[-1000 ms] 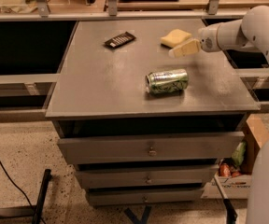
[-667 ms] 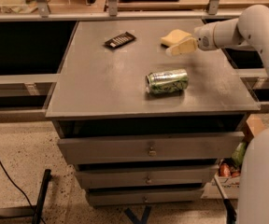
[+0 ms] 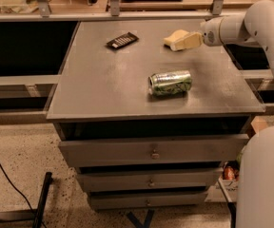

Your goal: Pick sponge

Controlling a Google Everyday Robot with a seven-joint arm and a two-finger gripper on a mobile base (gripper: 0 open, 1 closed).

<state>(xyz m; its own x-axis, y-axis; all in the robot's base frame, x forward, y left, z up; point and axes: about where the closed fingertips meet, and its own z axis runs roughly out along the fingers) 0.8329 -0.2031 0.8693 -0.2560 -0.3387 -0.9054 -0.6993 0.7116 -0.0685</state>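
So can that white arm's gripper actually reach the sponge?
Probably yes: the gripper is right beside the sponge, nothing lies between them, and the green can lies well clear.

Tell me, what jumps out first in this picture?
A green can lies on its side in the middle of the grey table. A white arm reaches in from the right, its gripper at the yellow sponge near the back. A dark flat thing lies at the back left.
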